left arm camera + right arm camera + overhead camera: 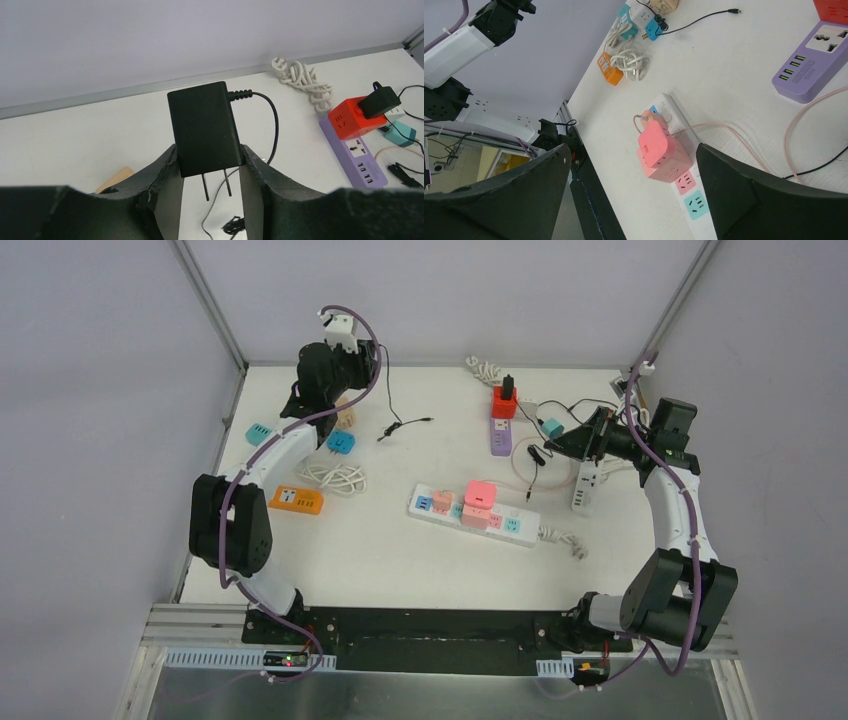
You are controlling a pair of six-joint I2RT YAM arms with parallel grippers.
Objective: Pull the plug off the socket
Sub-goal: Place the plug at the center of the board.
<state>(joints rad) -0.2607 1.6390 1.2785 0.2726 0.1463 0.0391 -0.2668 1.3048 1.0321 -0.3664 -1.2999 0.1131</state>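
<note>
The left gripper [207,159] is pinching the black plug [202,127] between its two fingers, near the far left corner of the table [400,560]. The body of the plug stands up above the fingertips, and its two metal prongs [205,187] hang bare in the gap below, in no socket. Its thin black cable [274,120] loops off the top corner and down to the tabletop. The right gripper [631,150] has its jaws spread wide and holds nothing, hovering over the right side of the table. Beneath it lie a pink cube [656,147] seated on a white power strip [520,525] and a purple power strip [811,65] (a red cube [352,117] sits at its far end).
</note>
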